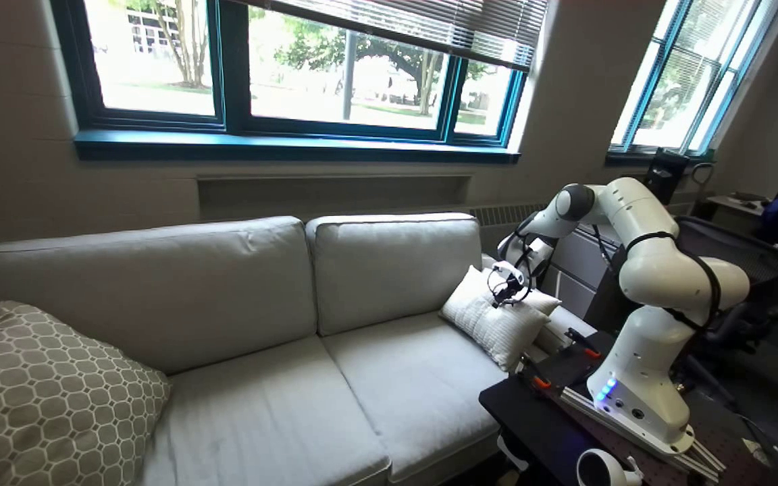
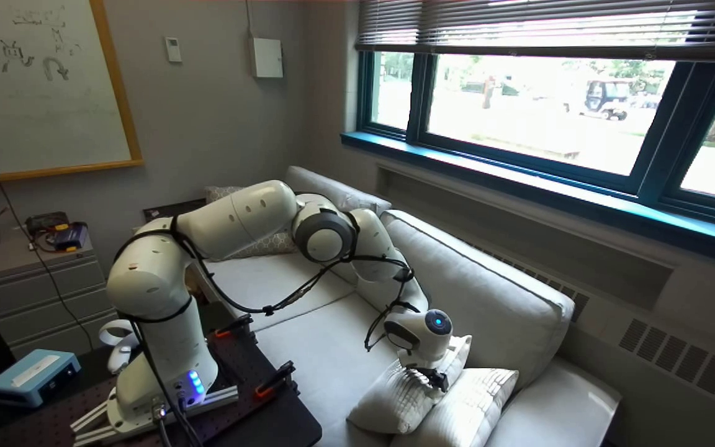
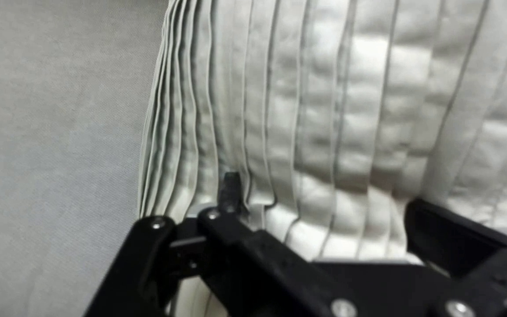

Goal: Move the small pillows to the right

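Observation:
Two small off-white pillows lean together at one end of the sofa. The pleated pillow closer to the middle of the seat has my gripper on its upper part. Behind it, against the armrest, rests the second small pillow; in an exterior view just a corner of this second pillow shows. In the wrist view the black fingers stand wide apart, pressed into the pleated pillow. Its fabric bulges up between them without being pinched. My gripper is open.
A larger grey patterned pillow sits at the far end of the sofa. The sofa backrest rises behind the seat cushion. The armrest borders the small pillows. The robot's black table, with orange-tipped clamps, stands close to the sofa's front.

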Action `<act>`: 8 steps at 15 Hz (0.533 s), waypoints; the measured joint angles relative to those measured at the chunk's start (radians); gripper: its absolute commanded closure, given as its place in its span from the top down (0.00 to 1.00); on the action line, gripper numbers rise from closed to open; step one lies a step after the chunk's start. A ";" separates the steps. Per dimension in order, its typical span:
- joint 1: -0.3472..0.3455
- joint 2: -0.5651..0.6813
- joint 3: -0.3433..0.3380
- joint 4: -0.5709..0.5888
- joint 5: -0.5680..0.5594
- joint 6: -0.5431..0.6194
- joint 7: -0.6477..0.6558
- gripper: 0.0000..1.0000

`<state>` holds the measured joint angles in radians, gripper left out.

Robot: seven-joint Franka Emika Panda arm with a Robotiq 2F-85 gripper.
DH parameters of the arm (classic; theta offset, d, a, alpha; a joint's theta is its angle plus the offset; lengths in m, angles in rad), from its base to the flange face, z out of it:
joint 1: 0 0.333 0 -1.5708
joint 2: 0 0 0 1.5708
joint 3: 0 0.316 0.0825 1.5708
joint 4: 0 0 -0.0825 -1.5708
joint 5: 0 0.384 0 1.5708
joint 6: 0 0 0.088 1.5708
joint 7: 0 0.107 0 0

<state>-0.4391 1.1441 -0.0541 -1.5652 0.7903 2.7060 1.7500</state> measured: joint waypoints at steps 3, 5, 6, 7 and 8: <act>-0.021 -0.003 0.018 -0.021 0.096 0.043 -0.097 1.00; -0.038 -0.010 0.039 -0.037 0.178 0.072 -0.185 1.00; -0.051 -0.018 0.057 -0.049 0.232 0.090 -0.247 1.00; -0.067 -0.027 0.078 -0.063 0.293 0.107 -0.318 1.00; -0.091 -0.040 0.110 -0.081 0.345 0.129 -0.392 1.00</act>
<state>-0.5302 1.1043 0.0558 -1.6463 1.1349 2.8354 1.3583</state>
